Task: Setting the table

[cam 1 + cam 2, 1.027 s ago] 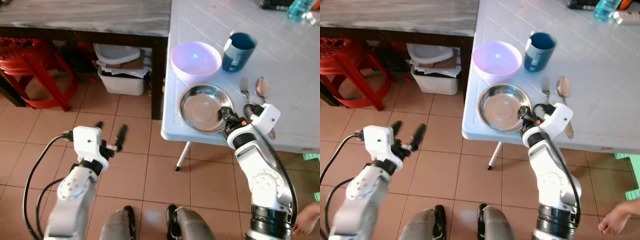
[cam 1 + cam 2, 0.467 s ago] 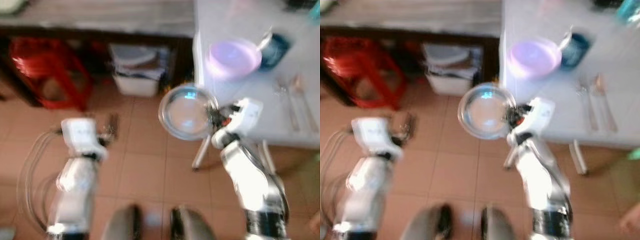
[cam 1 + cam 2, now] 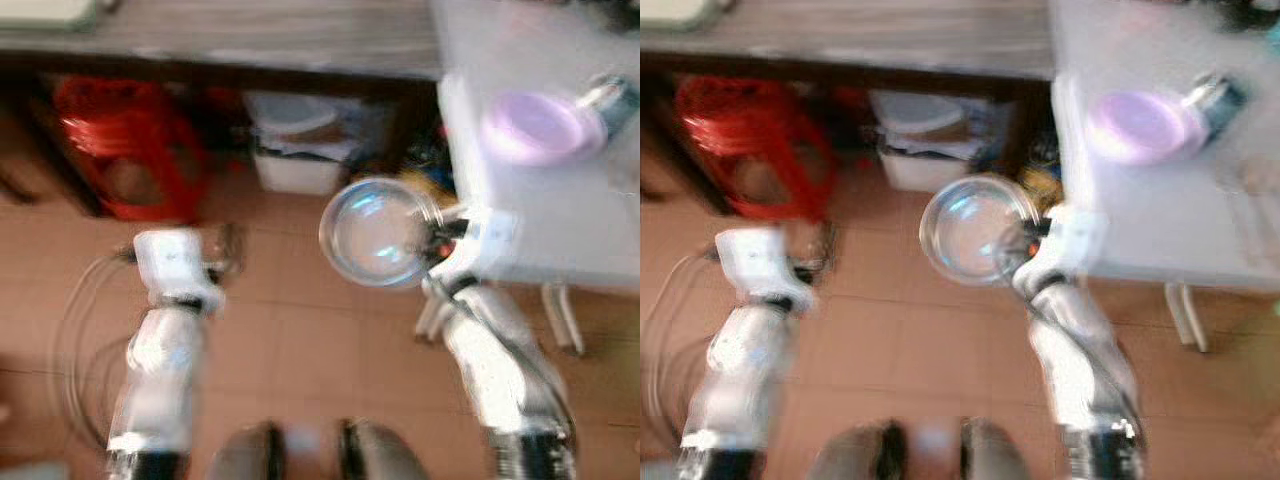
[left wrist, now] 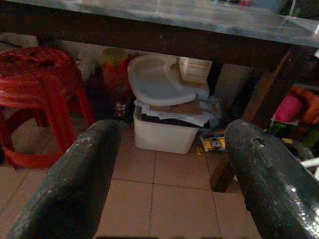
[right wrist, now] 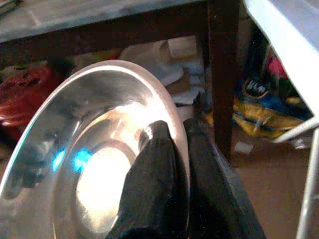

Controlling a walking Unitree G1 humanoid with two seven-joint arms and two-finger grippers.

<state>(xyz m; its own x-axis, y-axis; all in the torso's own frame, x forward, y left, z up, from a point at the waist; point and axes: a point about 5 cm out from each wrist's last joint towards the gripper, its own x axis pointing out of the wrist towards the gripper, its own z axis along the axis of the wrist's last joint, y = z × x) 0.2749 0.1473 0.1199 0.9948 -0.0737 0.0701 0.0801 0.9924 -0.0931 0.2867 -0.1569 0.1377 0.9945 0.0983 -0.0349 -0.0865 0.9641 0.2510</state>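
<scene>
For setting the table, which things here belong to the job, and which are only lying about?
Belonging to the job:
- steel plate, clamped at its rim by the right tool
- purple bowl on the white table
- left tool, open and holding nothing

Lying about:
- red stool
- white bin under the dark table

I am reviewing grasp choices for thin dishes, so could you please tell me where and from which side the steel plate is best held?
By its thin raised rim, from the edge, as the right end effector does now: one black finger lies inside the steel plate, the other behind the rim. The shallow plate offers no handle, so only the lip fits between the fingers.
</scene>
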